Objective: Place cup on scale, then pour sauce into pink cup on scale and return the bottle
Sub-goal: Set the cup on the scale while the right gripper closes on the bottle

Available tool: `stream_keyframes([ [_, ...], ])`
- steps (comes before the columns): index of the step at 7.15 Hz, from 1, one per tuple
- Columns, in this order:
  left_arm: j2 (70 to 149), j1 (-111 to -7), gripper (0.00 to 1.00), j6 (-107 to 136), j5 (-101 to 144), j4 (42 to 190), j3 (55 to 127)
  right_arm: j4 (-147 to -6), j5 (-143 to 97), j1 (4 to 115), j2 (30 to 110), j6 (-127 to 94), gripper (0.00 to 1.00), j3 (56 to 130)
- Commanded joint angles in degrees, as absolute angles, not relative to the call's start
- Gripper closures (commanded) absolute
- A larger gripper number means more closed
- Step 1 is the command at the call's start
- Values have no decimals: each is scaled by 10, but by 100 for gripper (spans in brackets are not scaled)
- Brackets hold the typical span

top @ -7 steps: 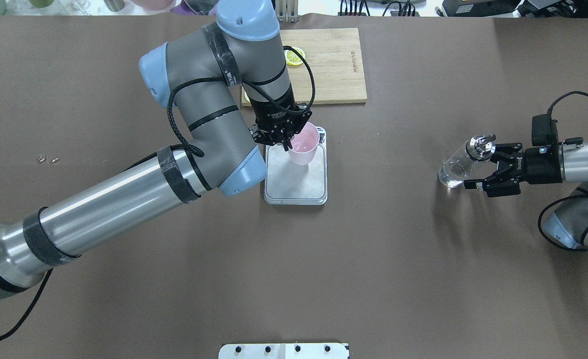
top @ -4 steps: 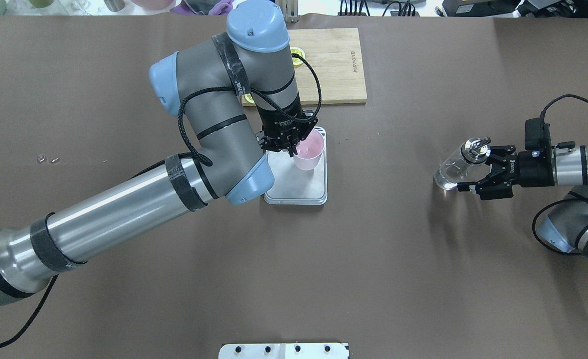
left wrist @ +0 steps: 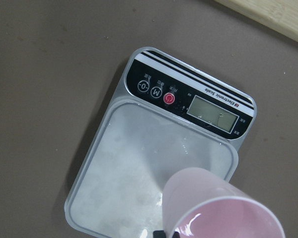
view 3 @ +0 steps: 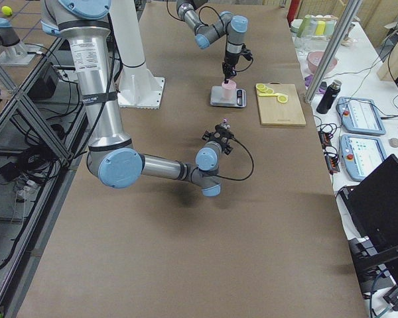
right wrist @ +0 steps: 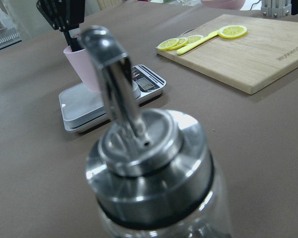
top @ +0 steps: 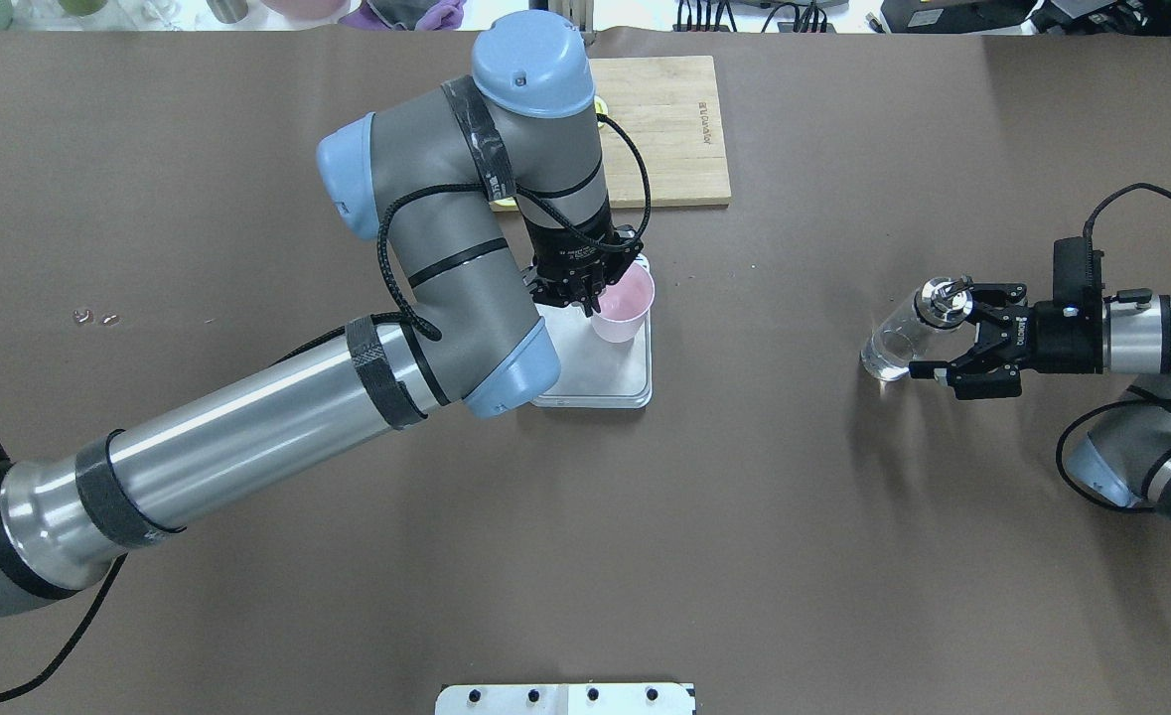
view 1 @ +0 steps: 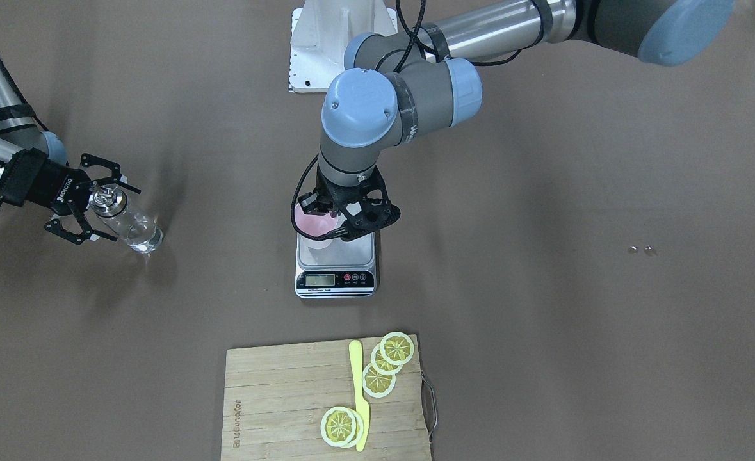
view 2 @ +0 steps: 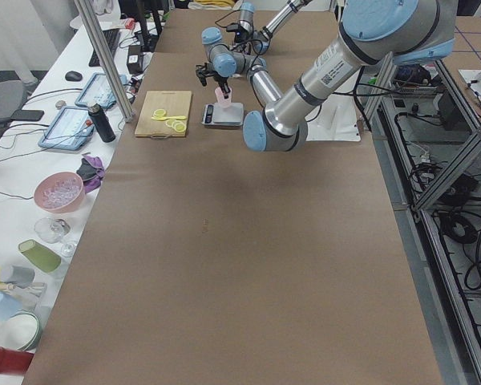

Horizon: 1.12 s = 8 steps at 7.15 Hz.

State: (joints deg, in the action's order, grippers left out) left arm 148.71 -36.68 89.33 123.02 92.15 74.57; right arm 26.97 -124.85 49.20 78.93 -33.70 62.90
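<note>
The pale pink cup (top: 625, 310) is held by its rim in my left gripper (top: 588, 301), slightly tilted, over the steel platform of the scale (top: 600, 375). I cannot tell whether its base touches the platform. The left wrist view shows the cup (left wrist: 213, 198) over the scale (left wrist: 139, 163), whose display is blank. The clear glass bottle (top: 898, 338) with a metal spout stands on the table at the right, with clear liquid in it. My right gripper (top: 935, 333) is open, its fingers on either side of the bottle's neck. The bottle's cap (right wrist: 149, 163) fills the right wrist view.
A wooden cutting board (top: 674, 129) with lemon slices (view 1: 383, 368) and a yellow knife (view 1: 358, 390) lies beyond the scale. A few water drops (top: 93, 318) sit on the brown table at the far left. A white base plate (top: 565, 698) is at the near edge.
My left arm has carried the cup a little to the right over the scale. My right gripper has pushed the bottle a little to the left, its open fingers still flanking the neck.
</note>
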Motion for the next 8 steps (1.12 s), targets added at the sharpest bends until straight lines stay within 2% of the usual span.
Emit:
stream_keyframes([
  [1,1483,-365,83,889,1222,932,745,272,-1221,491,788,-283,0,628],
  [2,1483,-366,47,887,1222,942,745,272,-1215,490,788,-273,0,629],
  [3,1483,-367,26,886,1222,944,746,272,-1210,490,781,-273,0,629],
  [6,1477,-387,26,885,1227,938,767,272,-1210,489,773,-274,0,628],
  [8,1433,-397,26,878,1232,937,821,272,-1209,490,773,-277,11,628],
])
